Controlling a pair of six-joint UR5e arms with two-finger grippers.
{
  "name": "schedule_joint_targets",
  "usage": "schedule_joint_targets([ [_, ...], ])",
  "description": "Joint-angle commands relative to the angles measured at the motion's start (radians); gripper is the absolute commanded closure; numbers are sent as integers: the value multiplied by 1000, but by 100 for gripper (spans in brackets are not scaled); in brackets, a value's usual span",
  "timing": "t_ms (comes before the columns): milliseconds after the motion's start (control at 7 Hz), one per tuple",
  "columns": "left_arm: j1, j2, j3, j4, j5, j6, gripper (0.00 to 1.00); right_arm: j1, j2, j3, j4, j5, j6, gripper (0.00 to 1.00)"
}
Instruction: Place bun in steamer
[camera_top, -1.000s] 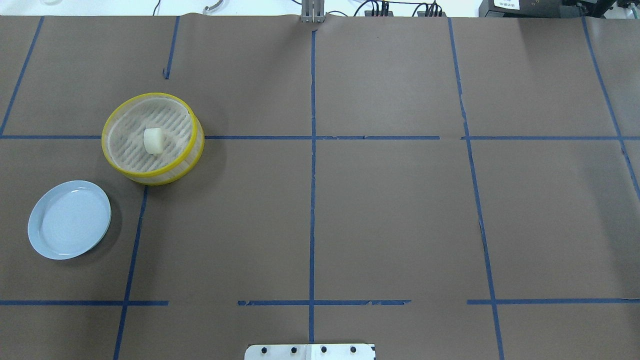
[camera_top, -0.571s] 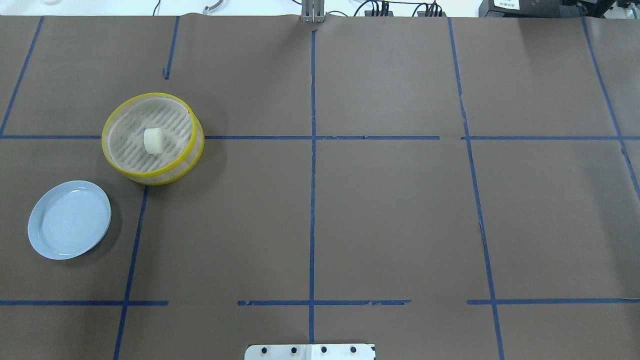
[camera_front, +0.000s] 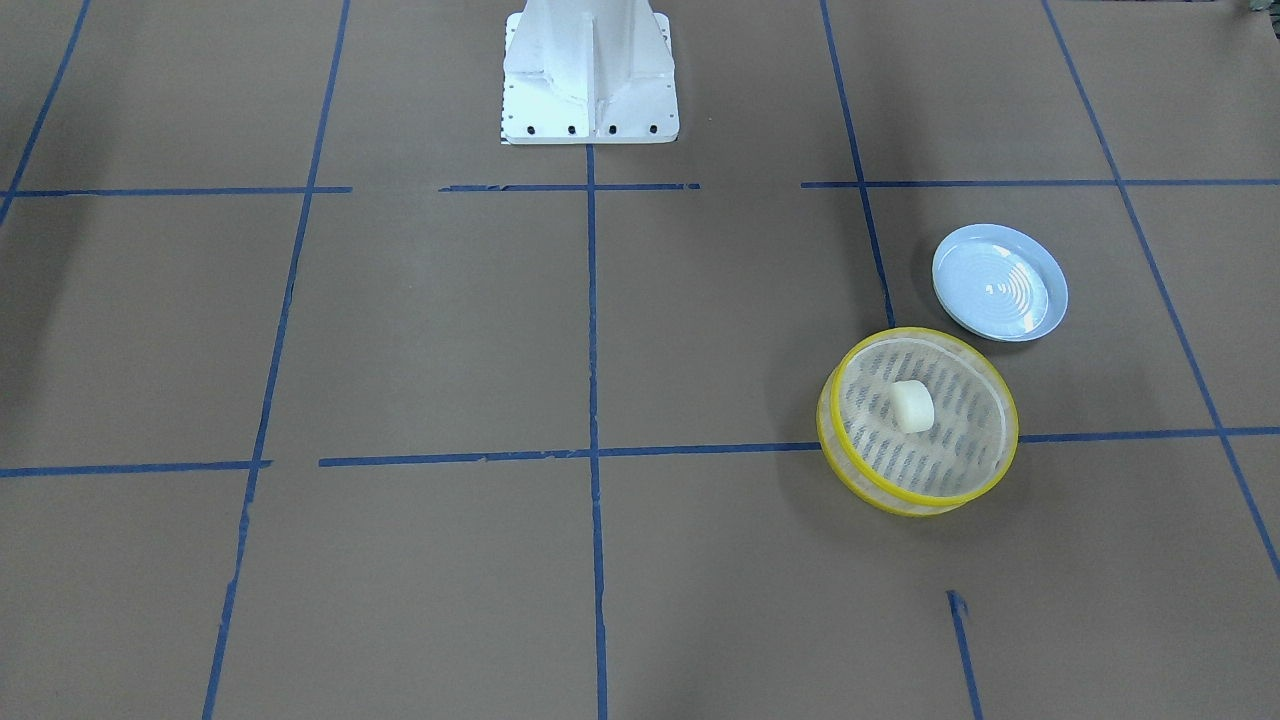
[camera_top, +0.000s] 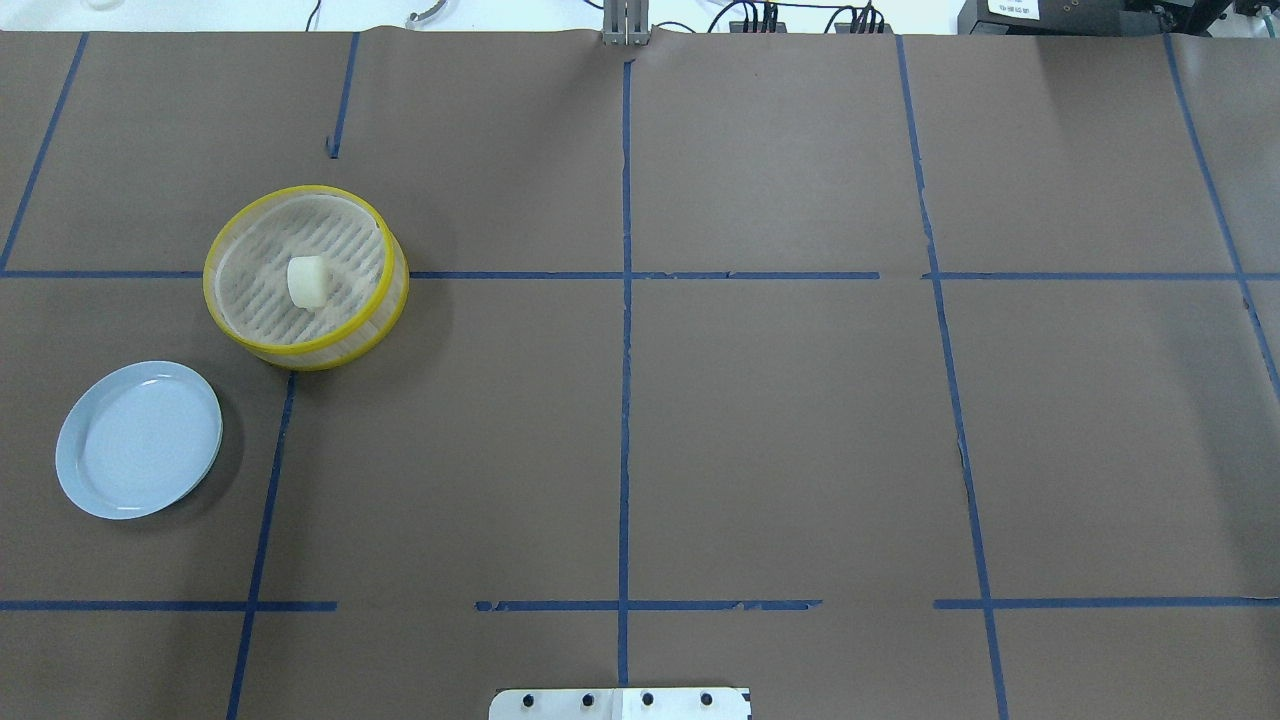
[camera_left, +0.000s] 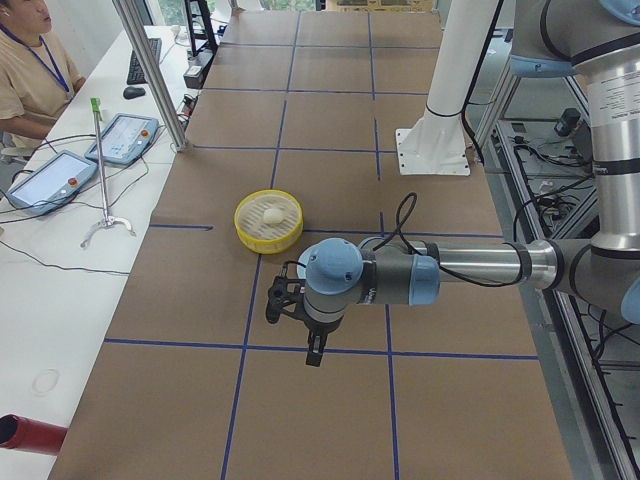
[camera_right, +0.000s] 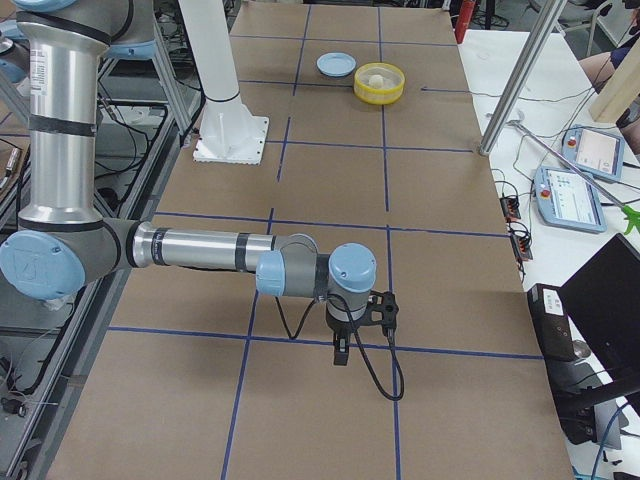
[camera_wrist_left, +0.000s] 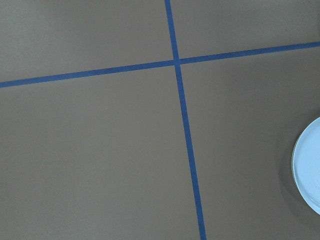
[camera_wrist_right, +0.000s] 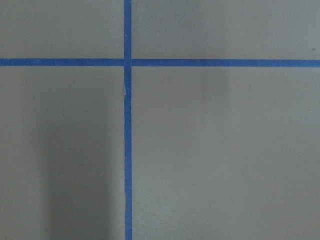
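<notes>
The cream-white bun (camera_top: 307, 281) lies near the middle of the slotted floor of the yellow-rimmed steamer (camera_top: 208, 280) at the table's left. It shows the same way in the front view, bun (camera_front: 911, 406) inside steamer (camera_front: 930, 503). No gripper touches either. The left gripper (camera_left: 312, 350) shows only in the left side view, hanging over bare table well short of the steamer (camera_left: 268, 238). The right gripper (camera_right: 341, 352) shows only in the right side view, far from the steamer (camera_right: 379, 93). Both grippers are open.
A light blue ridged plate (camera_top: 140, 440) sits empty in front of and left of the steamer; its edge shows in the left wrist view (camera_wrist_left: 309, 170). The white robot base (camera_front: 590, 70) stands at the table's middle edge. Blue tape lines grid the brown table.
</notes>
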Motion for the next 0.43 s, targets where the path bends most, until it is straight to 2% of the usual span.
schedule_joint_targets([
  [0,-13,-9,7,-44,83,-6,0,0,0,0,0,0,0,0],
  [286,-8,-106,62,-30,86,1,0,0,0,0,0,0,0,0],
])
